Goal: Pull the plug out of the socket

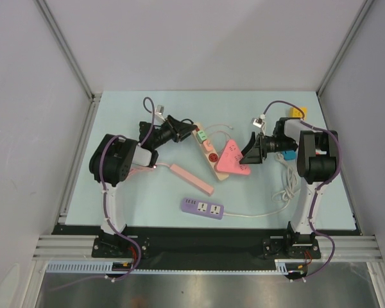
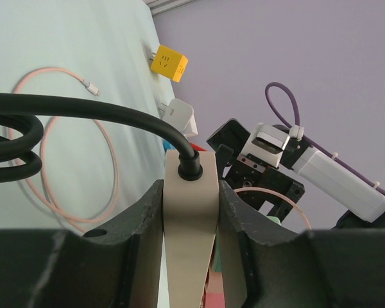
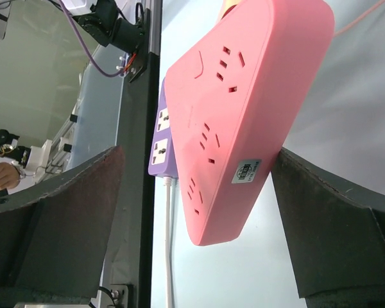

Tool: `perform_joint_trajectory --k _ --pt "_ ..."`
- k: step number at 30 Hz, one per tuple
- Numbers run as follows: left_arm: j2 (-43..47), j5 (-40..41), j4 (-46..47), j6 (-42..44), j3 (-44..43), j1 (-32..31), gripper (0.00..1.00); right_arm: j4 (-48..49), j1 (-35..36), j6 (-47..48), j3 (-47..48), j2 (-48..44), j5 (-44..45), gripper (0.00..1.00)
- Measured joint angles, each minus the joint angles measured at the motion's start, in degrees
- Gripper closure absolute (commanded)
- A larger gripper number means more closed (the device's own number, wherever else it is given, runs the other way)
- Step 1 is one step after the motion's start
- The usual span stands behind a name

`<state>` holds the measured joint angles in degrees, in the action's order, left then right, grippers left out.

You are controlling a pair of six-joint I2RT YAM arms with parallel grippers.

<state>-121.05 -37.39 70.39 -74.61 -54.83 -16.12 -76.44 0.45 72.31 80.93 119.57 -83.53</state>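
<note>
A beige power strip is held up over the table's middle with a green-and-white plug and a red plug in it. My left gripper is shut on the strip's far end; in the left wrist view both jaws press the beige strip just below its black cable. My right gripper is open beside a pink triangular socket block. In the right wrist view the pink block sits between the spread fingers, empty of plugs.
A purple power strip with a white cord lies near the front, and a long pink strip lies left of centre. A yellow cube adapter and a white adapter sit at the back right. A pink cable loops on the table.
</note>
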Motion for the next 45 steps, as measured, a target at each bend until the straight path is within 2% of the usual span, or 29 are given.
perform_joint_trajectory --k 21,29,39,42,45 --pt "5.46 -4.68 -0.66 -3.96 -0.07 0.70 1.00 -0.76 0.07 0.55 1.05 4.61 -0.87 0.00" --pt "5.51 -5.51 -0.66 -4.50 -0.07 3.34 1.00 -0.68 -1.77 0.11 1.11 -2.80 -0.92 0.00" --pt "5.77 -4.76 -0.68 -4.48 0.13 4.68 1.00 -0.81 -8.39 -1.09 4.44 -8.48 0.17 0.00" --pt "6.27 -4.28 -0.68 -4.44 0.59 4.70 1.00 0.50 -9.79 -6.49 7.04 -11.56 2.32 0.00" --pt "7.04 -3.65 -0.70 -4.37 0.96 4.70 1.00 13.75 -8.59 -19.82 2.97 -21.51 12.00 0.00"
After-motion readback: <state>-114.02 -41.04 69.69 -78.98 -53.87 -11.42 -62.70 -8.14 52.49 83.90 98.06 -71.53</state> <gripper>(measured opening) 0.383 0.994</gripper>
